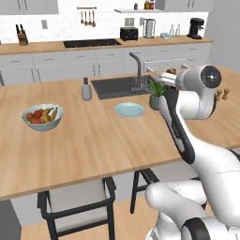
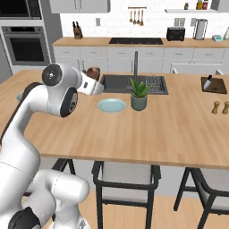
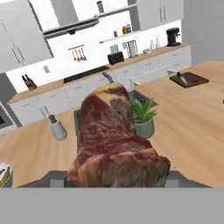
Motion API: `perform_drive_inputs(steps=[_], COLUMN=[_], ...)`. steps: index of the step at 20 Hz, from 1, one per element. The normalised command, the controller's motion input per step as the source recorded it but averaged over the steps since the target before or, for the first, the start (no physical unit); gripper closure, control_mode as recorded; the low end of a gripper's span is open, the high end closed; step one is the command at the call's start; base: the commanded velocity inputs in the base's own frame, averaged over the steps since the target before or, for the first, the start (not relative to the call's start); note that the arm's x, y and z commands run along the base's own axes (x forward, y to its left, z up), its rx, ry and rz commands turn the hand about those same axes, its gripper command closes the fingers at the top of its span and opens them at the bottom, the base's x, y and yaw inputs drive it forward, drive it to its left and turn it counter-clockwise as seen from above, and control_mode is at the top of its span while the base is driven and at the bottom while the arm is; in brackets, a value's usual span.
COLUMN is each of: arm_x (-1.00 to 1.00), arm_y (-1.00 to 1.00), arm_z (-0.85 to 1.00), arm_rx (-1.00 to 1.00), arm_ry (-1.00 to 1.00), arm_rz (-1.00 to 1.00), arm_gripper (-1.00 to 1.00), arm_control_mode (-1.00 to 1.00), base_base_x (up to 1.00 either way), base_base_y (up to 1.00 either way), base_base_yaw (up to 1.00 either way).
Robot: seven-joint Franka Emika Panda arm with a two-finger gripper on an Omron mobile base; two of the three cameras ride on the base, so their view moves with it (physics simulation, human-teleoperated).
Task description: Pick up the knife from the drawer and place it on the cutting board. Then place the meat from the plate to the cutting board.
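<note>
Above counter, gripper (image 2: 95,80) clamps meat (image 3: 114,140) across middle. I judge chunk soft, slick, fairly light; board (image 2: 214,86) with knife (image 2: 207,82) far right.

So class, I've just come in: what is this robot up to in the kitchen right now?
The white arm's gripper holds the reddish-brown chunk of meat up above the tan wooden island counter, close to the dark sink. The small round pale blue plate it came from lies bare beside the potted plant. The slim black-handled knife already rests on the dark brown wooden cutting board at the far right of the island, so the meat has yet to reach the board.
</note>
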Motion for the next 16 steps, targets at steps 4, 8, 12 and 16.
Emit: perform_drive_inputs(steps=[4, 8, 12, 16], arm_x=[-0.51, -0.49, -0.48, -0.14], arm_y=[0.07, 0.04, 0.07, 0.0], arm_z=[-0.46, -0.54, -0.33, -0.06], arm_rx=[0.0, 0.0, 0.0, 0.0], arm_ry=[0.09, 0.01, 0.0, 0.0], arm_rz=[0.04, 0.05, 0.02, 0.0], arm_gripper=[1.0, 1.0, 1.0, 1.0], arm_control_mode=[-1.0, -1.0, -1.0, 1.0], base_base_x=[0.0, 0.0, 0.0, -0.62], base_base_y=[0.0, 0.0, 0.0, -0.11], base_base_yaw=[0.0, 0.0, 0.0, 0.0])
